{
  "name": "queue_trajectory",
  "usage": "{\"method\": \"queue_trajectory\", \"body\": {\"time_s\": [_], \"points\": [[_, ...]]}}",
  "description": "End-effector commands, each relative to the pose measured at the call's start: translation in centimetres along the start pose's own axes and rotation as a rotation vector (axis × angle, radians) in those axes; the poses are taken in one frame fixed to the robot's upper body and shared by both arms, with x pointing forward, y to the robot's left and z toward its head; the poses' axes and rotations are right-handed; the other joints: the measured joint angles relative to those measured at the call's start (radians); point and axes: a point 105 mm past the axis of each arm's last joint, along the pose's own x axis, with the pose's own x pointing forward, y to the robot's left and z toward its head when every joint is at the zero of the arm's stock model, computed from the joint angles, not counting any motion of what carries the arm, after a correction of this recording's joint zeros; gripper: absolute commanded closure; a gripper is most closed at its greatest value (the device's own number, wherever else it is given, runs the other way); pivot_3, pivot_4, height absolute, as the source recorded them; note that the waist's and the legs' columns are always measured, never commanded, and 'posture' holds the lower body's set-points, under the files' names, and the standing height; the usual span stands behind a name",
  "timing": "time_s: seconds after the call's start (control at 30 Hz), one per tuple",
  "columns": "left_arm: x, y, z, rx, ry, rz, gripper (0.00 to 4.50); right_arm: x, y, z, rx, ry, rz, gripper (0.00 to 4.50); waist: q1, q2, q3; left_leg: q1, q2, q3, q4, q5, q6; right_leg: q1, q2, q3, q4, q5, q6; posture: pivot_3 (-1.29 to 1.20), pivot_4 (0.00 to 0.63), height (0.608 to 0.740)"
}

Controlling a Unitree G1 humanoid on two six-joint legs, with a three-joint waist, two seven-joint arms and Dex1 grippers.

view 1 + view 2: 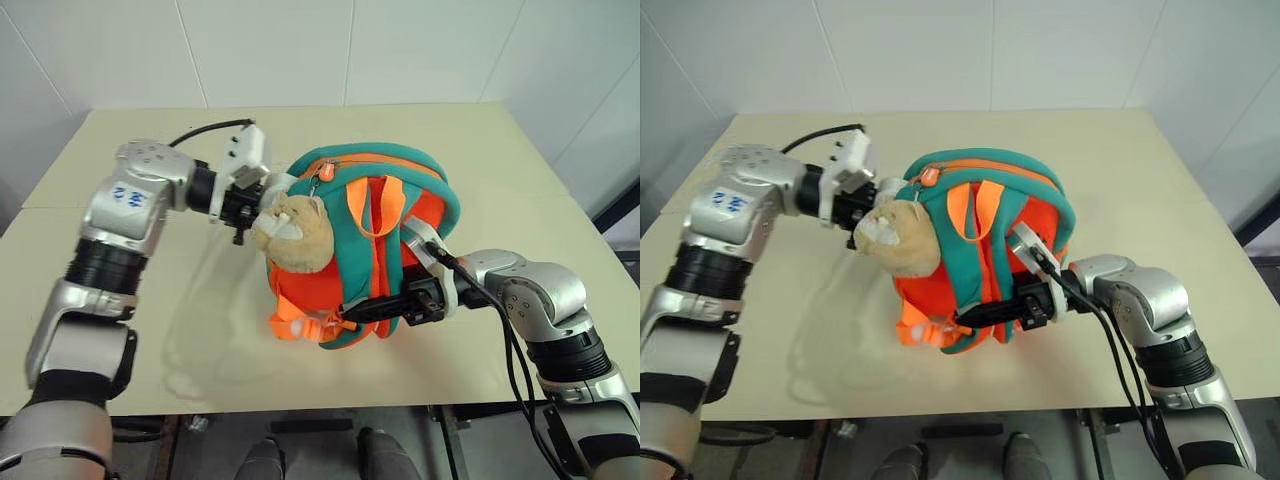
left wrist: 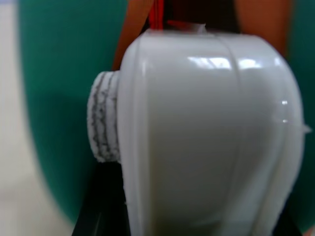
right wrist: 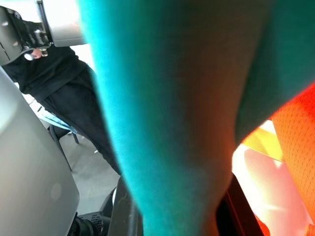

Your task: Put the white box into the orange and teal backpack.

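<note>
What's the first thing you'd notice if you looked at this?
The bright orange and teal backpack standing in the middle of the tan table, with a tan plush animal toy hanging on its front. The right gripper is shut on one of the backpack's teal straps. The left gripper comes in from the other side, holding a white box at the backpack's top.
</note>
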Motion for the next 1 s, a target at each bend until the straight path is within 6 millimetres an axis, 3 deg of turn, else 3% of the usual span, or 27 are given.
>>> {"method": "queue_trajectory", "body": {"time_s": [0.03, 0.2, 0.27, 0.53, 0.63, 0.8, 1.0], "points": [[0.8, -0.4, 0.7, 0.009, -0.048, -0.066, 3.11, 0.2, 0.7, 0.7, -0.039, -0.025, 0.012, 4.3, 0.0, 0.0, 0.0, 0.0, 0.0, 0.0, 0.0, 0.0, 0.0, 0.0, 0.0, 0.0, 0.0, 0.0, 0.0, 0.0, 0.15, 0.74], [1.5, 0.0, 0.2, 0.011, -0.071, -0.021, 3.11, 0.3, 0.8, 0.6, -0.039, -0.028, 0.008, 4.3, 0.004, 0.0, 0.0, 0.0, 0.0, 0.0, 0.001, 0.0, 0.0, 0.0, 0.0, 0.0, 0.0, 0.0, 0.0, 0.0, 0.15, 0.74], [1.1, 0.0, 0.2, 0.001, -0.084, 0.002, 2.36, 0.3, 0.9, 0.6, -0.04, -0.031, 0.005, 4.3, 0.004, 0.0, 0.0, 0.0, 0.0, 0.0, 0.001, 0.0, 0.0, 0.0, 0.0, 0.0, 0.001, 0.0, 0.0, 0.0, 0.15, 0.74], [-3.4, -0.2, 0.0, 0.023, -0.064, 0.125, 0.11, 0.2, 0.8, 0.4, -0.037, -0.03, -0.005, 4.3, -0.002, 0.0, 0.0, 0.001, 0.0, -0.001, 0.001, 0.001, 0.002, -0.001, 0.0, 0.0, 0.005, 0.0, 0.0, 0.0, 0.15, 0.74], [-5.7, -0.7, -0.2, 0.053, -0.02, 0.166, 0.03, 0.2, 0.7, 0.4, -0.036, -0.029, -0.006, 4.3, -0.004, 0.0, 0.0, 0.001, 0.0, -0.001, 0.001, 0.001, 0.003, -0.001, 0.0, 0.0, 0.005, 0.0, 0.0, 0.0, 0.15, 0.74], [-7.8, -2.7, 0.1, 0.06, 0.025, 0.177, 0.03, 0.2, 0.6, 0.3, -0.039, -0.027, -0.01, 4.3, -0.001, 0.0, 0.0, 0.002, 0.0, -0.002, 0.001, 0.002, 0.003, -0.001, 0.0, 0.0, 0.006, -0.001, -0.001, 0.0, 0.15, 0.74], [-7.4, -5.9, 1.7, 0.045, -0.035, 0.147, 0.03, 0.1, 0.3, 0.1, -0.035, -0.027, -0.018, 4.3, 0.001, 0.0, 0.0, 0.001, 0.0, -0.002, 0.001, 0.002, 0.003, -0.001, 0.0, 0.0, 0.009, -0.001, -0.001, 0.0, 0.15, 0.74]]}}
